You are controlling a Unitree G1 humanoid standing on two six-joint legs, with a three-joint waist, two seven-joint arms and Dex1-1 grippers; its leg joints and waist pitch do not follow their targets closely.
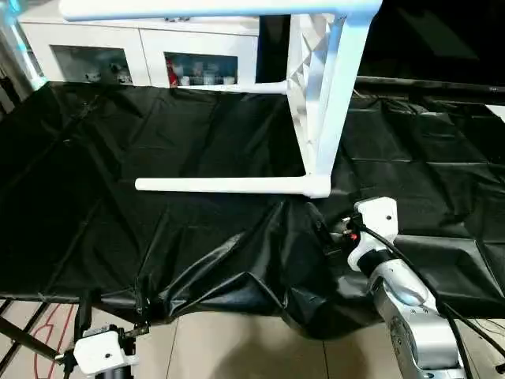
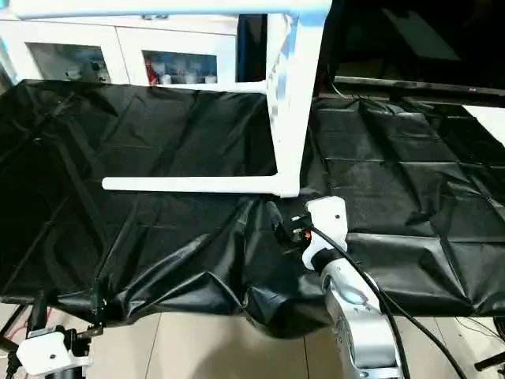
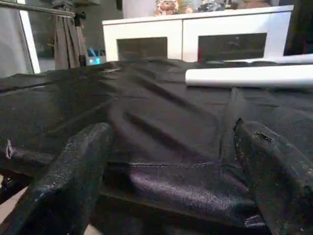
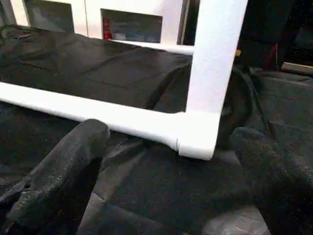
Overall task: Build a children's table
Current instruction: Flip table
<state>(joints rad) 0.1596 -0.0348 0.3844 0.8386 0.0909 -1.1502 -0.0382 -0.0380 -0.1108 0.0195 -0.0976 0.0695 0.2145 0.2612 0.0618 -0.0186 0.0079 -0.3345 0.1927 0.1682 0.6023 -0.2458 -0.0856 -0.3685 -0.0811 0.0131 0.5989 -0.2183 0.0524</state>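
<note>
The table (image 1: 319, 95) lies on its side on the black-covered worktop (image 1: 197, 142), tabletop upright on its edge, legs (image 1: 229, 185) reaching toward the robot's left. The right gripper (image 4: 168, 161), jaws wide and empty, sits just before the table's lower near corner. The left gripper (image 3: 171, 161), also wide and empty, hangs at the worktop's front edge, well apart from the table.
</note>
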